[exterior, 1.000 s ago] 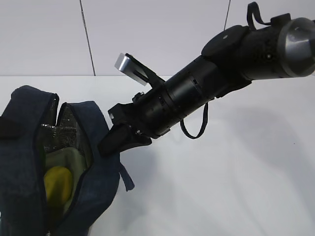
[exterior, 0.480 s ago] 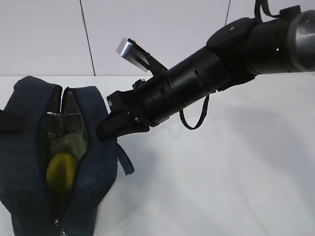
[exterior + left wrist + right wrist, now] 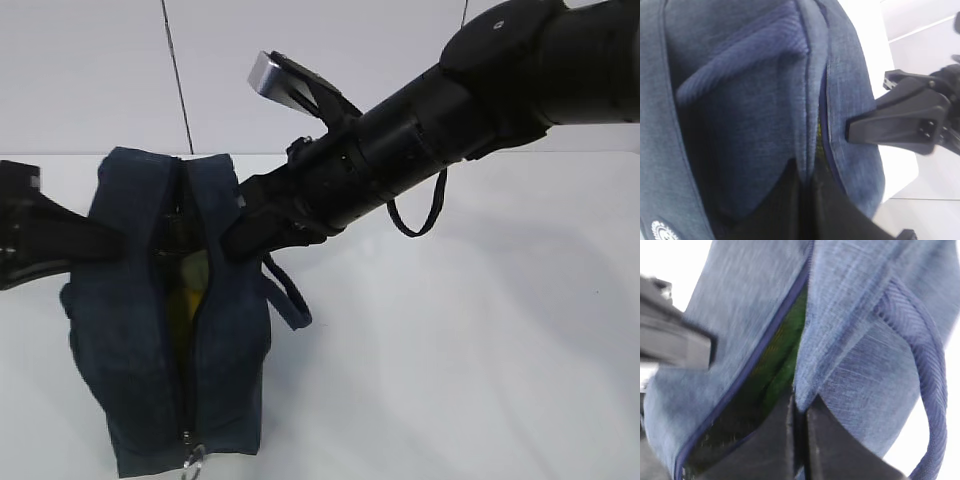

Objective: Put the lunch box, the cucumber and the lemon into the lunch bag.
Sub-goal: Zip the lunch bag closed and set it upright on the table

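The dark navy lunch bag (image 3: 140, 330) stands upright on the white table, its top opening pulled into a narrow slit. My left gripper (image 3: 112, 243) is shut on the bag's left rim (image 3: 809, 170). My right gripper (image 3: 230, 242) is shut on the right rim (image 3: 799, 402). Through the slit I see the yellow lemon (image 3: 187, 292). In the right wrist view a green strip inside the slit looks like the cucumber (image 3: 790, 337). The lunch box is partly hidden.
A strap handle (image 3: 290, 300) hangs off the bag's right side, and the silver zipper ring (image 3: 195, 460) dangles at the bag's near end. White table (image 3: 450, 350) stretches to the right. A pale wall stands behind.
The bag has been pulled to the right and stood taller, and its wide opening has narrowed to a slit. The left gripper has come into the exterior view. Both grips stay shut.
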You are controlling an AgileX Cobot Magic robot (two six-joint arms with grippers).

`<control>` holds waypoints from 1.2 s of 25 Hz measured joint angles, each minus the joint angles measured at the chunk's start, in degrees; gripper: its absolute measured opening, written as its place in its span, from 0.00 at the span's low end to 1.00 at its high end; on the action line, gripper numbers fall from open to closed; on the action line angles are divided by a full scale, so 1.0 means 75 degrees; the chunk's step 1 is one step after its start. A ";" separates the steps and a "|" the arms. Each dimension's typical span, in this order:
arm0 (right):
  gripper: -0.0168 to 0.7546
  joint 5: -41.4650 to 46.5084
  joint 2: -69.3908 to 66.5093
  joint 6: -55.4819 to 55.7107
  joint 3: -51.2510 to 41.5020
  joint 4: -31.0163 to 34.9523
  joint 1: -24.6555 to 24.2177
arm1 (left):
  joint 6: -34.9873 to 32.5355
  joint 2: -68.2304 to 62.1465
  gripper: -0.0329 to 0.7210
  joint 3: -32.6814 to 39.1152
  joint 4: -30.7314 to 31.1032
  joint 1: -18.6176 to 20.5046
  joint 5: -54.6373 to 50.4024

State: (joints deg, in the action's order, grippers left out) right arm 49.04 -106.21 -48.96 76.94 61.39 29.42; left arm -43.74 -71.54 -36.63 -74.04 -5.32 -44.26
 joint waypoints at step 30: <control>0.03 -0.2158 0.1159 0.1360 -0.1200 -0.2039 -0.0330 | -0.3854 -0.2182 0.04 -0.1060 -0.3205 -0.1845 0.1737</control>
State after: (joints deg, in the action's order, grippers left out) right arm 32.86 -97.52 -38.76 67.94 46.09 26.94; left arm -72.64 -87.90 -44.58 -98.08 -19.15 -31.23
